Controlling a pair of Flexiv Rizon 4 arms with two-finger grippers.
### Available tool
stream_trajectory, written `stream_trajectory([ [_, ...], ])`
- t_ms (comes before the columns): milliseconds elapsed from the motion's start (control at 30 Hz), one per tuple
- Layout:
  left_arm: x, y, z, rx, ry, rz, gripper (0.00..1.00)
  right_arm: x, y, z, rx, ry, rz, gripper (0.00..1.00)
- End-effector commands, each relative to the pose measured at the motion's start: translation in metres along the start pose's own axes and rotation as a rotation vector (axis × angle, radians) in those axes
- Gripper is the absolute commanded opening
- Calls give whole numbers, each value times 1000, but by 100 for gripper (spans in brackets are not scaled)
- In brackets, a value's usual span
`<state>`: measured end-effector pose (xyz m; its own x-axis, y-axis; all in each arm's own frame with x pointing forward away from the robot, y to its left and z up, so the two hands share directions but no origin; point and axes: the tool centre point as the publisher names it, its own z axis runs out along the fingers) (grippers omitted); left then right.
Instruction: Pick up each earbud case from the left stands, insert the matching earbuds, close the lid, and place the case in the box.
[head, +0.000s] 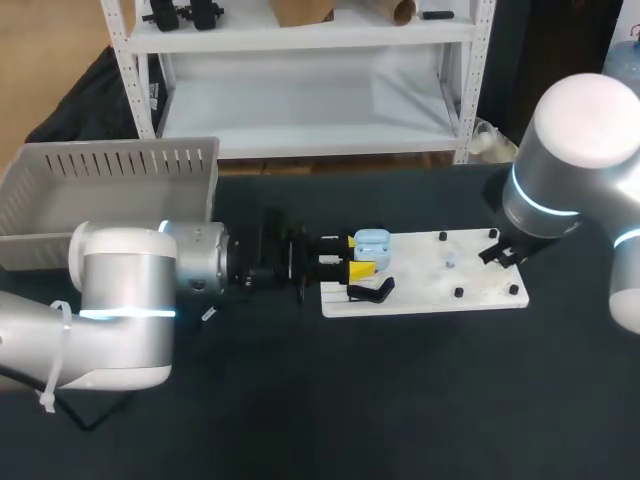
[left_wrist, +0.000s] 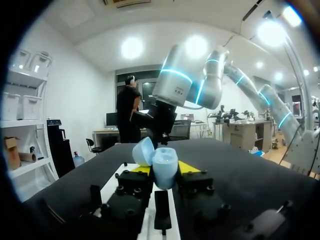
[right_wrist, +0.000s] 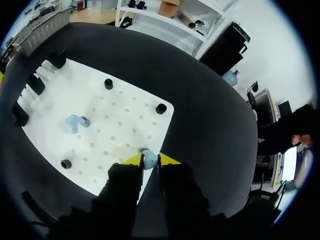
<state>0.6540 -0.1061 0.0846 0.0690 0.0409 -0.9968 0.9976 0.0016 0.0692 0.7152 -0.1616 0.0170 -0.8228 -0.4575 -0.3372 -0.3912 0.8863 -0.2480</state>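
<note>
At the board (head: 470, 272), left end effector (head: 358, 255) lies level, clamping the case (head: 374, 240).

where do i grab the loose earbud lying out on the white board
From straight above, fingers across its rounded body. The loose earbud lies low on the white board with a small peg beside it, so probably close on the peg-free sides.

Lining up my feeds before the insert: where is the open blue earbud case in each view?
Head view: earbud case between the left gripper's yellow tips, at the white board's left end.
Left wrist view: between its own fingers, lid open.
Right wrist view: not in it; the right gripper holds an earbud.
Shared landmark: the white board.
</note>
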Motion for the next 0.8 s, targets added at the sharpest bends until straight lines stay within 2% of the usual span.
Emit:
stream_trajectory([
  [33, 0, -1, 0, -6, -2, 2, 0, 0, 1, -3, 2, 2, 1, 0],
  [233, 0, -1, 0, -6, -2, 2, 0, 3, 3, -25, 4, 1, -3, 0],
  [467, 0, -1, 0, -6, -2, 2, 0, 8, 8, -78, 22, 1, 2, 0],
  [600, 0, -1, 0, -6, -2, 2, 0, 6, 27, -122, 8, 15, -3, 0],
  [800, 0, -1, 0, -6, -2, 2, 0, -1, 73, -187, -33, 37, -39, 0],
])
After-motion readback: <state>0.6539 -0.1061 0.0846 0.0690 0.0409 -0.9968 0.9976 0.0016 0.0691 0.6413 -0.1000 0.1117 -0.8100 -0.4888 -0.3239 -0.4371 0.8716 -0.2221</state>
